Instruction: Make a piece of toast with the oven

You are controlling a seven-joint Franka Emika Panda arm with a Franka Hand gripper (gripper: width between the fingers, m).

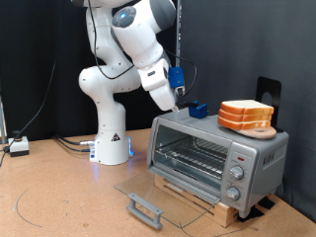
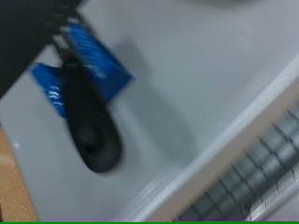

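Because the end effector (image 1: 179,97) hangs just above the oven's (image 1: 217,153) top, close to a small blue block (image 1: 197,111), a careless descent could knock that block along the lid or off its edge. In the wrist view the black handle of a tool lies over the pale oven top with the block (image 2: 82,67) right beside it, but the picture is blurred and I cannot tell whether the fingers are spread or pressed together; nothing shows between them.

The toast (image 1: 246,116) sits in a stack of three slices on the oven top, toward the exterior view's right and apart from the end effector. A sweep that way could, I judge, push the stack off the far edge.

The oven door (image 1: 158,197) is folded down flat over the table (image 1: 59,197), its handle (image 1: 144,208) low in front. The wire rack (image 1: 194,156) inside looks bare, so no slice is in the oven. The open door juts out, and an arm dropping low could strike the glass.
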